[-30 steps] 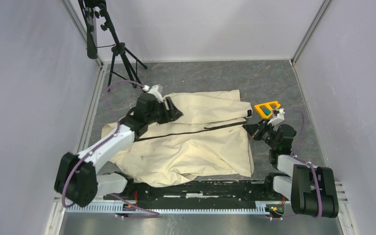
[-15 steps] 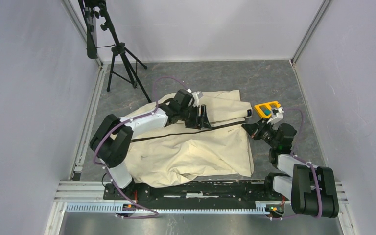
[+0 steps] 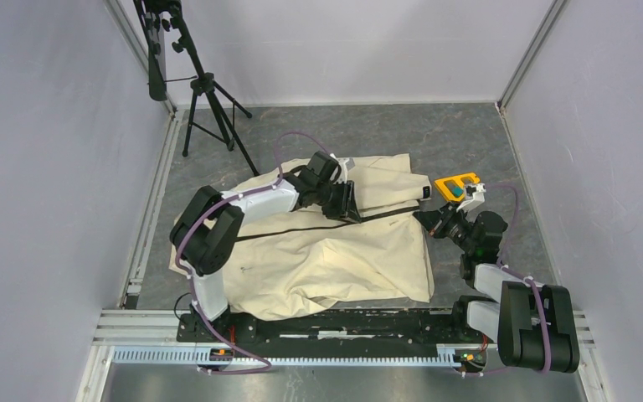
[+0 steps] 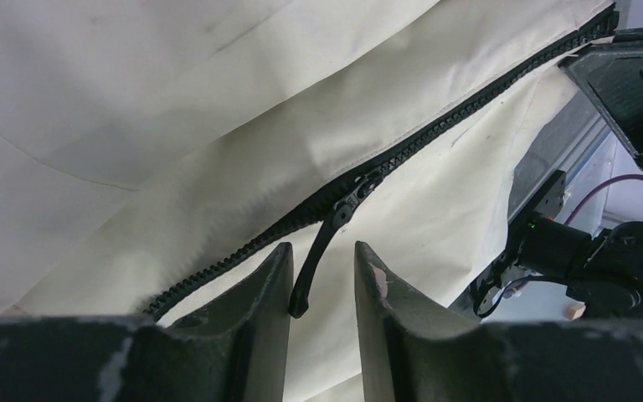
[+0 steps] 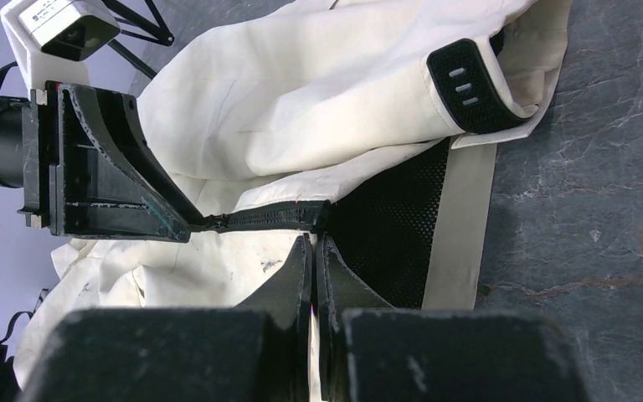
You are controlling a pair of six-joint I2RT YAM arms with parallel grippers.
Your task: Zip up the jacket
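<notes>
The cream jacket [image 3: 326, 251] lies flat on the grey table, its dark zipper line [image 3: 293, 228] running left to right. My left gripper [image 3: 347, 201] is low over the zipper's right part. In the left wrist view it [image 4: 322, 249] is open, with the slider [image 4: 360, 186] just ahead and the black pull tab [image 4: 314, 260] hanging between the fingers against the left one. My right gripper [image 3: 425, 219] is at the jacket's right edge. In the right wrist view it [image 5: 312, 239] is shut on the jacket's hem by the zipper end [image 5: 301, 215]. The black hem tag [image 5: 469, 84] lies beyond.
A yellow tool [image 3: 456, 186] sits on the table just behind my right gripper. A black tripod [image 3: 205, 92] stands at the back left. Pale walls enclose the table. A metal rail [image 3: 343, 322] runs along the near edge by the arm bases.
My left arm has swung right along the jacket, from its left part to the zipper's right part, with the gripper now at the slider. The right arm has not moved.
</notes>
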